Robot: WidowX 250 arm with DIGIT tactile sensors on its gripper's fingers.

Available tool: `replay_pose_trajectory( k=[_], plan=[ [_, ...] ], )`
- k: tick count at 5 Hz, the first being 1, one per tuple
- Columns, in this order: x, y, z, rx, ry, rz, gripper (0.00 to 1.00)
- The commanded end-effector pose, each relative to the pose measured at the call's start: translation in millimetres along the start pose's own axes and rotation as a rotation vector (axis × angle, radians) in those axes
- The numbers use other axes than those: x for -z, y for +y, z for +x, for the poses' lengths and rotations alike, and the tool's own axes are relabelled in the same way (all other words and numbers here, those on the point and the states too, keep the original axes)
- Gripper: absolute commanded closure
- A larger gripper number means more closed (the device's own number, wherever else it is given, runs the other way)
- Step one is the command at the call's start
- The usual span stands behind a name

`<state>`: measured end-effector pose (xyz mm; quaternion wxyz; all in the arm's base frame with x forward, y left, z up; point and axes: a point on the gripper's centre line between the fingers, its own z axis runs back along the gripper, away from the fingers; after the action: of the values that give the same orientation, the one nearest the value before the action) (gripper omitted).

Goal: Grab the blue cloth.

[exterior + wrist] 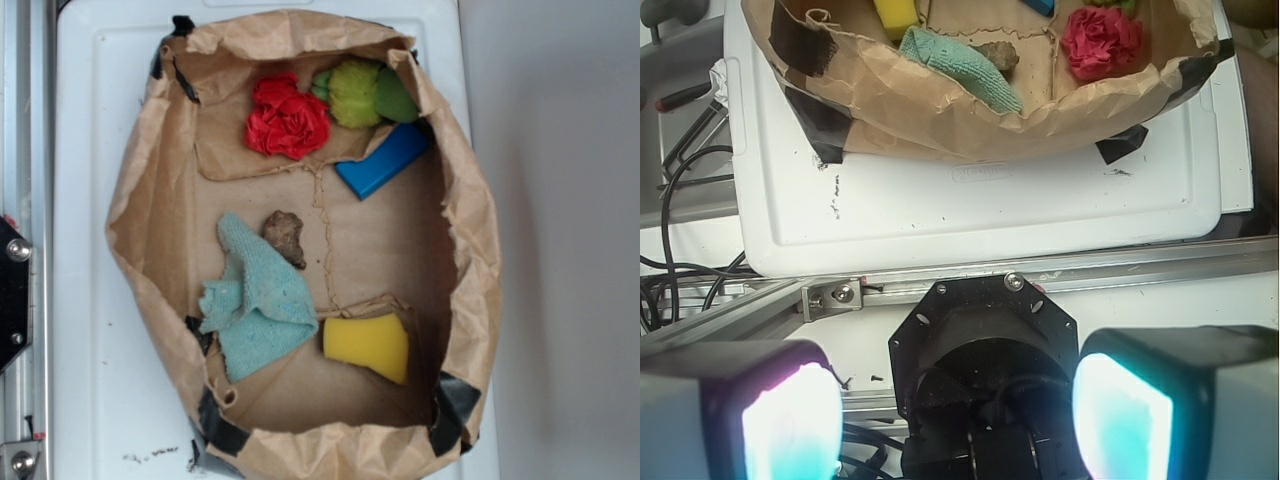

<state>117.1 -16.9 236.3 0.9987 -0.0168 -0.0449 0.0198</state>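
Contents are listed left to right, as seen in the exterior view.

Carrier: a white tray (80, 200), on which an opened brown paper bag (135, 190) is spread as a shallow basin, its corners patched with black tape.

Item 1: the blue cloth (257, 300), lying in the bag's left half toward the near edge. It is a light teal rag of fuzzy terry, bunched into wrinkled folds with one flap drawn up toward the middle (soft, and judged likely to gather under a pinch). In the wrist view it shows at the bag's near wall (960, 62).

Item 2: a small brown lump (285, 236), touching the cloth's upper edge; its nature cannot be told.

Item 3: a red ruffled cloth (288, 118), at the far edge.

Item 4: a yellow sponge (368, 345), just right of the blue cloth.

Item 5: a green soft piece (365, 93), at the far right corner.

Item 6: a deep-blue block (383, 160), just below it.

Claw (958, 415): released, its pads spread wide, nothing between them; held over the frame rail outside the tray, well apart from the bag.

Progress: nothing done. Approach, descent and closing on the blue cloth are all judged outstanding.
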Motion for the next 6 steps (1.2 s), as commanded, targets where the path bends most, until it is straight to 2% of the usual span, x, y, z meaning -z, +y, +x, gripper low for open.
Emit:
replay_pose_trajectory(
  k=[1, 2, 3, 4, 6],
  plan=[
    [0, 0, 0, 0.000, 0.000, 0.000, 0.00],
    [6, -11, 28, -0.048, -0.029, 0.023, 0.00],
    [11, -10, 59, -0.060, -0.057, -0.007, 0.00],
    [21, -5, 83, -0.045, -0.081, -0.018, 0.00],
    [66, 16, 140, -0.120, -0.087, -0.009, 0.00]
  ],
)
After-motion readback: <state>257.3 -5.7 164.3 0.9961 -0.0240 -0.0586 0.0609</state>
